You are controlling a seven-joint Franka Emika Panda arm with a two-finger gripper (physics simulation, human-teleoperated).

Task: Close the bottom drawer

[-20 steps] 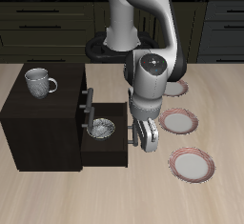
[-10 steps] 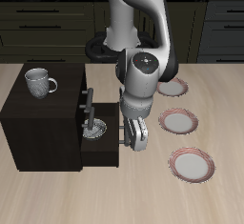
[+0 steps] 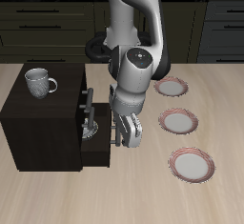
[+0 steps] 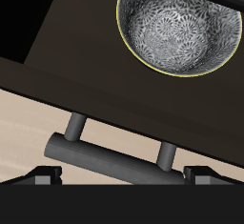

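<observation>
Dark brown wood is making up the bottom drawer (image 3: 103, 140), sticking out near the middle of the outside picture. It is looking easy to slide; pushing its grey bar handle (image 4: 112, 158) should work. A patterned bowl (image 4: 180, 23) is sitting inside. The gripper (image 3: 128, 132) is hovering by the handle, fingers apart, holding nothing.

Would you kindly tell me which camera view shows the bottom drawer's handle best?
The wrist view: the handle shows as a full bar with both posts. In the exterior view most of it shows beside the gripper.
</observation>
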